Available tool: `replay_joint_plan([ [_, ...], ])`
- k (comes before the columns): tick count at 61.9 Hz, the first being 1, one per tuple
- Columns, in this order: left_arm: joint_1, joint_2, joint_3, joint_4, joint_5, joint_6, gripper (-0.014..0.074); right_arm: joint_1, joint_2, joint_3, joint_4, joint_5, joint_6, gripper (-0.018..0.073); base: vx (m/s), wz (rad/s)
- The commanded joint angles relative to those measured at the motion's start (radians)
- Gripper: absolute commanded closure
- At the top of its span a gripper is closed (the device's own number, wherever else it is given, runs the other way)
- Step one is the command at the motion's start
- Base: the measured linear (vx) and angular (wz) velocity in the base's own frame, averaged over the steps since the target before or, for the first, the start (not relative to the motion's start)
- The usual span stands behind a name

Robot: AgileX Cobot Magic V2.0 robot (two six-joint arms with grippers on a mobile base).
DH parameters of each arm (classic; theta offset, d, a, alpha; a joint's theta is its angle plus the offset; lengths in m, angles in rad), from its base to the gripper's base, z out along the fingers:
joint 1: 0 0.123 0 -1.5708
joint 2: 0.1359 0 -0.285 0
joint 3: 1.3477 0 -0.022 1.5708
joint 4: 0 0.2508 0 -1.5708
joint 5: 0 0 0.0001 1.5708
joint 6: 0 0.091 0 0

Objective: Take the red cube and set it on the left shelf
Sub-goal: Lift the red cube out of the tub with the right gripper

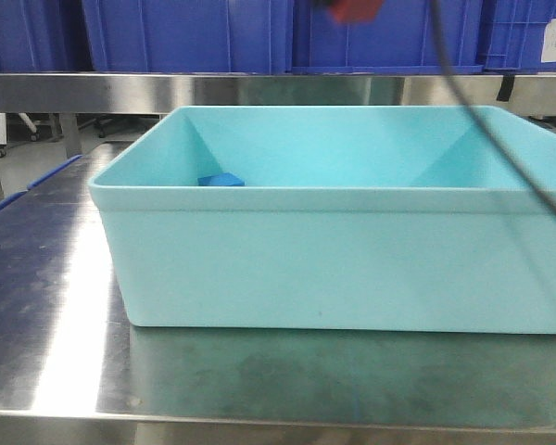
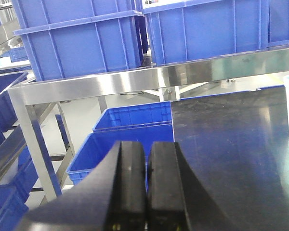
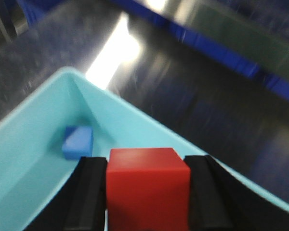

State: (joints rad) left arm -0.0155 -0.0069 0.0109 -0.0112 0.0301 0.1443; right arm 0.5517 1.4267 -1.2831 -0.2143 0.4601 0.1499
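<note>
My right gripper [image 3: 147, 162] is shut on the red cube [image 3: 147, 185], holding it in the air above the pale teal tub [image 3: 33, 159]. In the front view the red cube [image 1: 355, 9] shows blurred at the top edge, in front of the blue crates. The left shelf [image 1: 259, 91] runs behind the tub as a brushed-steel rail carrying blue crates [image 1: 185, 32]. The left wrist view also looks at this left shelf [image 2: 111, 83]. My left gripper [image 2: 147, 161] is shut with nothing between its fingers, low over the steel tabletop's left edge.
A small blue block [image 1: 221, 180] lies in the tub's [image 1: 334, 260] far left corner. A black cable [image 1: 500, 139] hangs across the tub's right side. Blue crates [image 2: 120, 144] stand on the floor left of the steel tabletop [image 2: 231, 144].
</note>
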Motion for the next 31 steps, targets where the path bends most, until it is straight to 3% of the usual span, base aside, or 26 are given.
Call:
replay_joint_plan([
  [1, -0.005, 0.007, 0.022, -0.005, -0.091, 0.001, 0.0491, -0.027, -0.129, 0.050, -0.021, -0.139, -0.010, 0.0501, 0.00, 0.00],
  [17, -0.005, 0.007, 0.022, -0.005, -0.091, 0.001, 0.0491, -0.151, -0.393, 0.360, -0.020, -0.339, -0.010, 0.0501, -0.01, -0.08],
  [31, -0.005, 0.007, 0.022, -0.005, -0.091, 0.001, 0.0491, -0.284, -0.618, 0.580, -0.020, -0.379, -0.010, 0.0501, 0.00, 0.00],
])
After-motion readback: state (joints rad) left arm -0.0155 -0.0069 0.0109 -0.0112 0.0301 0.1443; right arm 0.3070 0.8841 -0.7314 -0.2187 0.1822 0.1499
